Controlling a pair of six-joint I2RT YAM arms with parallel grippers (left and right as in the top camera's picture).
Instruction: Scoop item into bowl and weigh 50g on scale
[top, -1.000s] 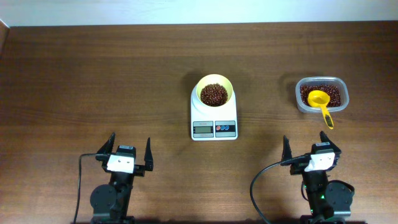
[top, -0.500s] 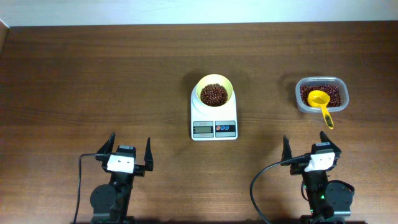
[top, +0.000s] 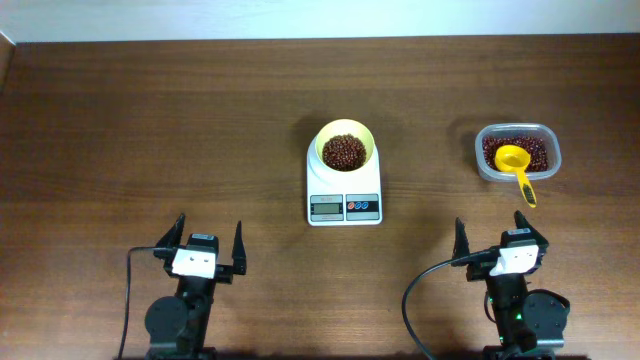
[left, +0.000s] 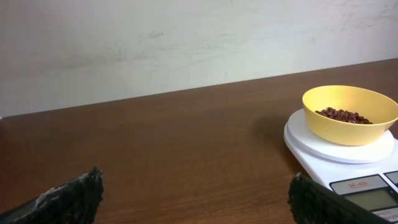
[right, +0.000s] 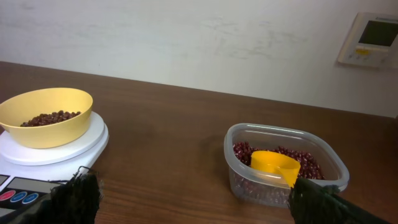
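The scale (top: 344, 195) stands near the middle of the table (top: 150, 120), and you can take everything from it. Beyond the scale, bare brown wood runs to the table's far edge, where a pale wall rises. To the left of the scale the wood is open out to the table's left edge, which shows only at the far corner in the overhead view. The bowl (top: 324, 137) sits on the scale's round platform, toward its far side, with the beans (top: 344, 152) in a low dark heap at its bottom. The scale's grey display and coloured buttons face you on the near side, and the reading is too small to make out. To the right of the scale, well apart from it, is the clear tub (top: 480, 160). It holds more beans, and the yellow scoop (top: 517, 170) rests in it with its cup on the beans and its handle hanging over the tub's near rim. Your left gripper (top: 210, 235) is nearer you than the scale and off to its left, fingers spread wide and holding nothing, with bare wood between it and the scale. Your right gripper (top: 490, 232) is nearer you than the scale and off to its right, just on the near side of the scoop's handle, also spread wide and empty. From the right wrist view the tub lies ahead and the bowl ahead to the left.
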